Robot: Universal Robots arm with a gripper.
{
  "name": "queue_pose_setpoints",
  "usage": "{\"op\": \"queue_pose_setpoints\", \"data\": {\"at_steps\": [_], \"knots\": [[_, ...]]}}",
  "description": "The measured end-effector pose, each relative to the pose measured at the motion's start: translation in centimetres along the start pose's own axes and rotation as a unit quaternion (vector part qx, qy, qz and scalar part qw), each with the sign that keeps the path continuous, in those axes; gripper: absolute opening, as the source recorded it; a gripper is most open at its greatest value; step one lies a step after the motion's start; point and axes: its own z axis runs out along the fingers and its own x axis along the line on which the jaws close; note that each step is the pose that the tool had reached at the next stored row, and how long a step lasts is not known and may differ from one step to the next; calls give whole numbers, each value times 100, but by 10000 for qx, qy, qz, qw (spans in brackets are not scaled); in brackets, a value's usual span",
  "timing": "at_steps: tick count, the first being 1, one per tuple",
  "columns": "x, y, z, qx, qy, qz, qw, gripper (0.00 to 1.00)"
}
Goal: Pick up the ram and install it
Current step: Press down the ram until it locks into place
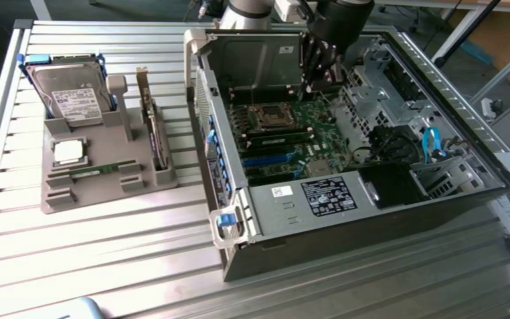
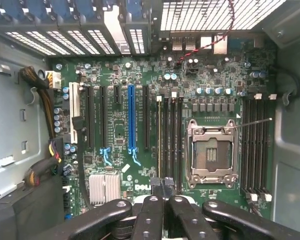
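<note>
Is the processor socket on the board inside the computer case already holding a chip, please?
No, in the wrist view the processor socket sits open with its bare dark contact bed showing inside the metal frame.

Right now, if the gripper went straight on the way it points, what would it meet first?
Most likely the green motherboard lying flat inside the open grey computer case, around the long black memory slots beside the empty square metal processor socket. The gripper is shut; depth is unclear.

You are in a robotics lab or workshop: the ribbed aluminium-slat bench (image 1: 104,246) carries an opened black desktop computer case (image 1: 361,199), and beside that case a grey moulded parts holder (image 1: 104,179) presents loose components.
</note>
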Motion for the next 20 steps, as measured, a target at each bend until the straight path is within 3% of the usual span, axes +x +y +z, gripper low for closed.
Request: {"op": "queue_pose_setpoints", "data": {"at_steps": [15, 20], "knots": [[0, 0, -1, 0, 1, 0, 10000, 11], [0, 1, -1, -5, 5, 305, 9995, 11]]}}
